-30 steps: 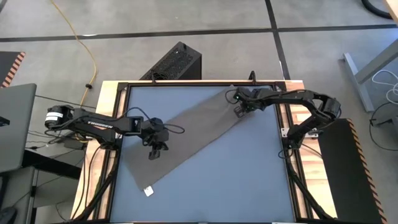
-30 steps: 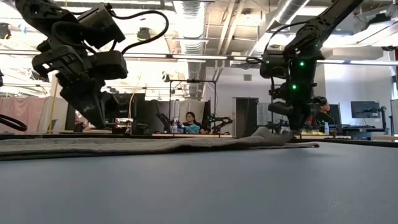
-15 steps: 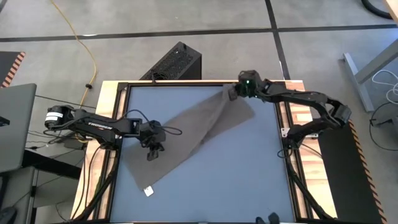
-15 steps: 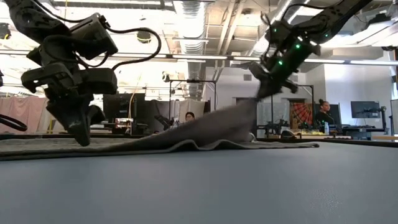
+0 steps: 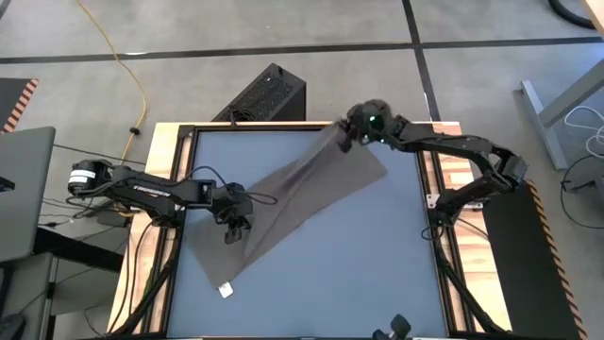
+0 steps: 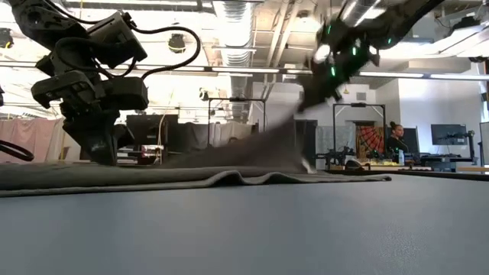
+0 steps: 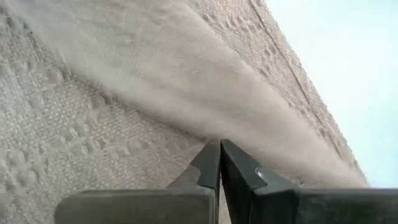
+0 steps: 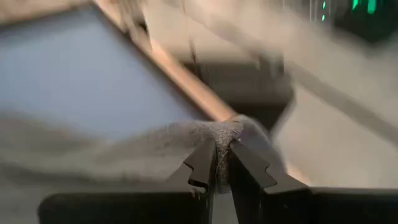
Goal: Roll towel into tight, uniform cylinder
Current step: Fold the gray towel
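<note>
The towel is being spread diagonally across the worktop. Its far corner is being gripped and held raised by the right claw. The left claw, clenched empty, is being pressed onto the towel's near-left part.

Right claw: its two dark fingers stand nearly together, a bunched corner of the towel pinched between their tips. From the pinch the taupe cloth trails away in a loose, blurred sheet. Beyond it lies the blue-grey counter, edged by a light wooden border strip. Past the border the floor shows pale. Green lights glow on a dark shape at the far corner.
</note>
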Robot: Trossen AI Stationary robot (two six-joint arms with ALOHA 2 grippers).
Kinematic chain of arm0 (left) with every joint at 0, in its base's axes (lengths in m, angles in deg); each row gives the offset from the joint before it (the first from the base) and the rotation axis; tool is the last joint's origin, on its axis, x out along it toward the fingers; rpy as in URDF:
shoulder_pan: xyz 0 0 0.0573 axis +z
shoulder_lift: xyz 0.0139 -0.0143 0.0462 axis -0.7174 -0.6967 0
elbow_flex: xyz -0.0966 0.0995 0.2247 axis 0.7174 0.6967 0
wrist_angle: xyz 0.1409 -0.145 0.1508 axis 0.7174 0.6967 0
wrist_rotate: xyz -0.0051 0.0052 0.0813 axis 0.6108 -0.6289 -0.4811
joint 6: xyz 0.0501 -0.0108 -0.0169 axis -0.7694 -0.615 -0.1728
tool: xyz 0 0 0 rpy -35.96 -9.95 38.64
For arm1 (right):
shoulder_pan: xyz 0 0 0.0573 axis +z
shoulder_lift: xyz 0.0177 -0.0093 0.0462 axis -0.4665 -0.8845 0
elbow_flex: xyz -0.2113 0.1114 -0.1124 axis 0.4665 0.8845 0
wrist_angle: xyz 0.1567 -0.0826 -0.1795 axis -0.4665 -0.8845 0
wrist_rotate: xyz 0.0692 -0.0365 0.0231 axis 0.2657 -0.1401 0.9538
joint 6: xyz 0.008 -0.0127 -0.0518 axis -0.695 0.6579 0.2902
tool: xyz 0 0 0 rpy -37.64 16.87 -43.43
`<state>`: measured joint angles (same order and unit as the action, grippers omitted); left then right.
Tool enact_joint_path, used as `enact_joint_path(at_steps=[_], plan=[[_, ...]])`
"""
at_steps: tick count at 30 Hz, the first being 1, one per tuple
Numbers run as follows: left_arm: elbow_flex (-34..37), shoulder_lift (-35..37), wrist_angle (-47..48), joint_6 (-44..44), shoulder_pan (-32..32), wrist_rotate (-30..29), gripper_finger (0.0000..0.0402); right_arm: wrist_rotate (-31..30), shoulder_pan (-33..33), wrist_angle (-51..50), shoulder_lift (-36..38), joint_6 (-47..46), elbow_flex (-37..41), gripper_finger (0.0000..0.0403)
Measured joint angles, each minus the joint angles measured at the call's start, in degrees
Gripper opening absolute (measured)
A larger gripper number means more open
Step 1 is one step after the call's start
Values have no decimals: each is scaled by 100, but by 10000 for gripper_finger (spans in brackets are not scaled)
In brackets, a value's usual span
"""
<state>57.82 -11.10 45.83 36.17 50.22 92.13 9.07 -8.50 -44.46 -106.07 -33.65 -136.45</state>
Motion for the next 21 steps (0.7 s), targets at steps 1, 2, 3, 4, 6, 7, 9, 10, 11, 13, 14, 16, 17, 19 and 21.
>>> enact_joint_path(at_steps=[1, 2, 3, 4, 6, 7, 9, 10, 11, 13, 14, 16, 17, 19, 21], plan=[[0, 0, -2, -46, -16, 2, 0, -38, -34, -375, -90, -110, 85, 65], [0, 0, -21, -97, -25, 3, 0, -130, -54, -709, -188, -206, 159, 65], [0, 0, -44, -143, -26, 4, 0, -200, -64, -908, -258, -289, 217, 65], [0, 0, -64, -175, -26, 13, 0, -326, -62, -1070, -291, -381, 274, 65], [0, 0, -62, -207, -24, 56, 0, -617, -43, -1463, -310, -612, 397, 64], [0, 0, -59, -208, -25, 63, 0, -743, -38, -1656, -320, -706, 439, 64], [0, 0, -63, -215, -24, 68, 0, -972, -41, -1975, -329, -833, 471, 61], [0, 0, -61, -240, -24, 68, 0, -1070, -46, -2059, -305, -872, 471, 59], [0, 0, -63, -268, -24, 68, 0, -1112, -53, -2098, -262, -884, 464, 57], [0, 0, -63, -312, -24, 68, 0, -1129, -59, -2238, -189, -942, 460, 55], [0, 0, -64, -316, -24, 69, 0, -1124, -67, -2331, -165, -969, 460, 55], [0, 0, -63, -315, -24, 68, 0, -1102, -87, -2549, -140, -1060, 460, 54], [0, 0, -65, -313, -24, 68, 0, -1102, -94, -2628, -135, -1138, 460, 54], [0, 0, -93, -311, -24, 69, 0, -1111, -100, -2688, -162, -1245, 460, 54], [0, 0, -120, -311, -24, 70, 0, -1117, -96, -2672, -224, -1315, 460, 54]])
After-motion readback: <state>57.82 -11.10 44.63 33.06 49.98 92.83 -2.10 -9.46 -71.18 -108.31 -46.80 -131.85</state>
